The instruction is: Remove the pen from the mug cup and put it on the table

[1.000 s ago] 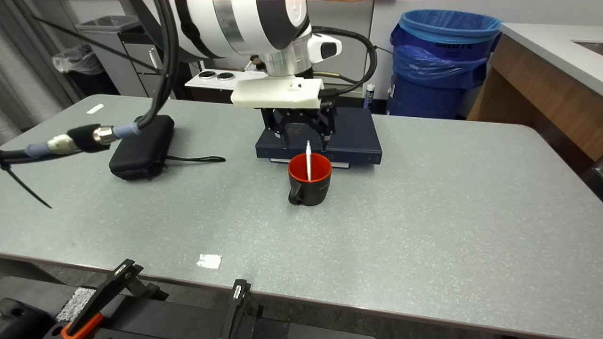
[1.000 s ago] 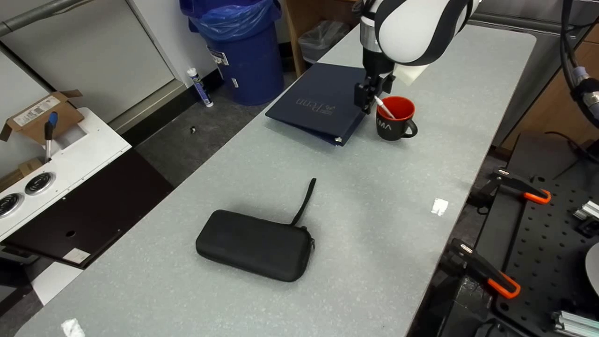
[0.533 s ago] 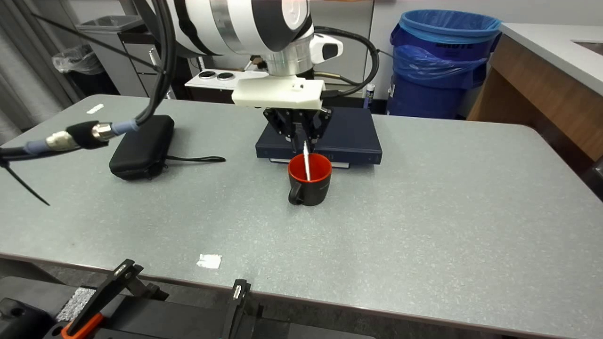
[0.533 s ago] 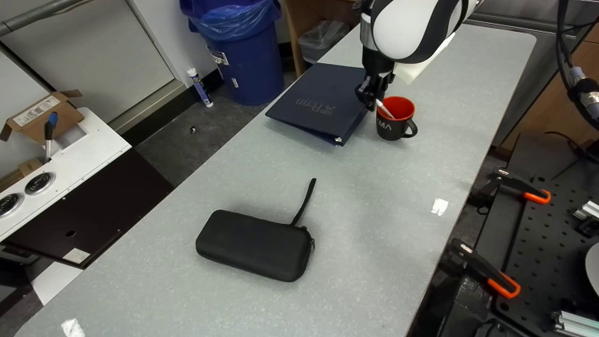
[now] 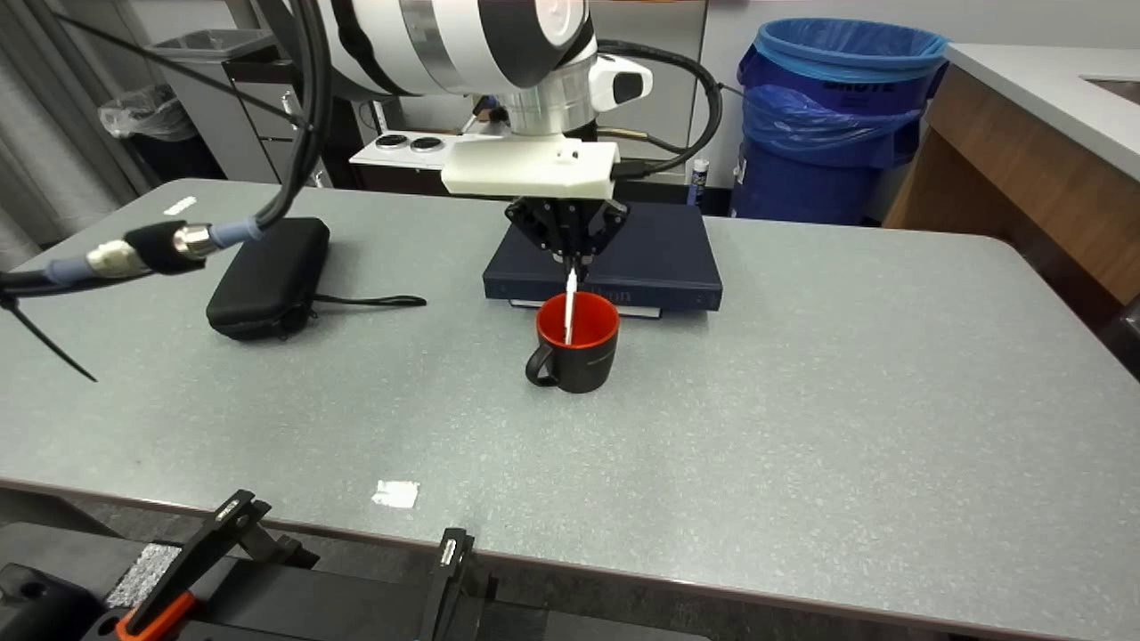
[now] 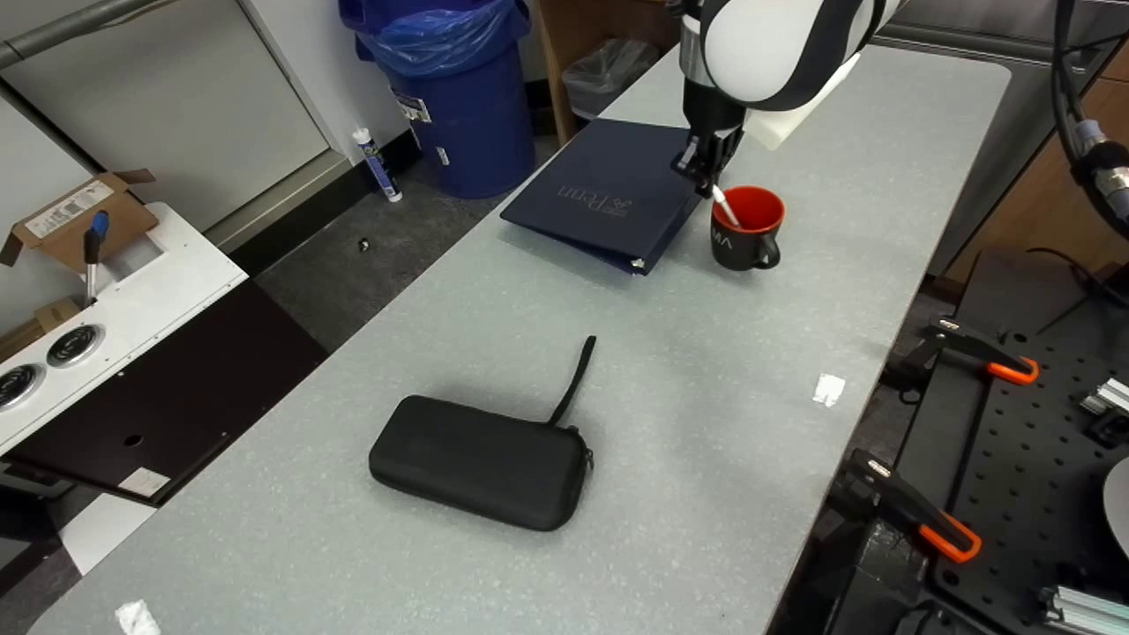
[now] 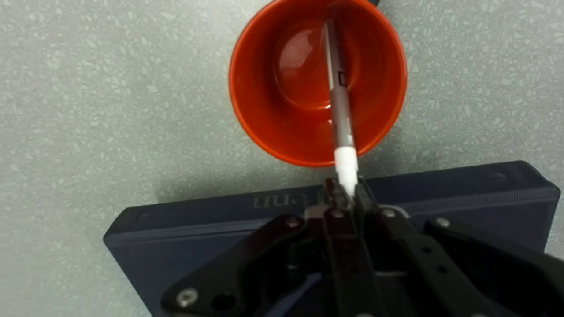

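The mug cup (image 5: pixel 577 367), dark outside and red inside, stands upright on the grey speckled table (image 5: pixel 757 445). A thin white pen (image 5: pixel 570 307) leans inside it, its upper end sticking out over the rim. My gripper (image 7: pixel 347 186) is shut on the white tip of that pen, seen from above in the wrist view. The pen's grey body (image 7: pixel 338 101) runs down to the far inner wall of the red mug cup (image 7: pixel 282 132). In an exterior view the fingertips sit just beyond the mug cup (image 6: pixel 739 251), above its rim and apart from it.
A dark blue book-like case (image 6: pixel 609 190) lies on the table directly behind the mug cup, beneath the gripper. A black pouch (image 5: pixel 272 280) with a wrist strap rests farther along. Beyond the table's edge stands a blue bin (image 5: pixel 802 160).
The jaws have closed from wide apart onto the pen's upper end. The hand has stayed at the same height. The mug cup has shifted a little and its handle has turned; the pen's lean has altered.
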Controlling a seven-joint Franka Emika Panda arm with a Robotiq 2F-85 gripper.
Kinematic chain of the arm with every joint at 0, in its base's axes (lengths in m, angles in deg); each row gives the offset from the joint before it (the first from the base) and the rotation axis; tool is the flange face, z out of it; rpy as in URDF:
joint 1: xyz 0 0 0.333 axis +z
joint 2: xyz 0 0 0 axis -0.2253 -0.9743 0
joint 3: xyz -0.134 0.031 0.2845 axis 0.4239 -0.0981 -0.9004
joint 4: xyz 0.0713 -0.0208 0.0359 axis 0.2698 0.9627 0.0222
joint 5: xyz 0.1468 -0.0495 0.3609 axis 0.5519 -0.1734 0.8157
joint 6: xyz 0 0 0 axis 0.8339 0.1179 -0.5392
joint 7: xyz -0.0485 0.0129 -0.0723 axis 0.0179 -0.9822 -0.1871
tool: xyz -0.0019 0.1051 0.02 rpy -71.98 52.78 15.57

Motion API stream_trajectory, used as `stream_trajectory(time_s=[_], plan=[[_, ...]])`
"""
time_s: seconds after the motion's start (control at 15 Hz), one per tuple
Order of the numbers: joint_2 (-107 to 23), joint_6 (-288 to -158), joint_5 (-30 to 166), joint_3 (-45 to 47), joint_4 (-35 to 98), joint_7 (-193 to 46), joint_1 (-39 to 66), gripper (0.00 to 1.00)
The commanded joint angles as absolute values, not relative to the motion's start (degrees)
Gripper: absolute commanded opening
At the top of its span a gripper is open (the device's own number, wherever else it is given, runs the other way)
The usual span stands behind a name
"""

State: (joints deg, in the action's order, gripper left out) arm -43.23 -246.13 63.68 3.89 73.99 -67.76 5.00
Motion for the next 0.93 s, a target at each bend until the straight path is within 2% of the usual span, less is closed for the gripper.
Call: stream_trajectory(time_s=[0.0,0.53,0.67,0.87], plan=[[-34.45,-244.04,62.83,4.93,79.79,-66.26,5.62,0.02],[-11.73,-242.37,62.15,2.07,91.91,-62.87,7.15,0.02],[-12.34,-241.04,65.21,0.43,91.31,-61.13,10.17,0.02],[-21.26,-240.02,65.72,-2.48,87.42,-61.91,13.78,0.02]])
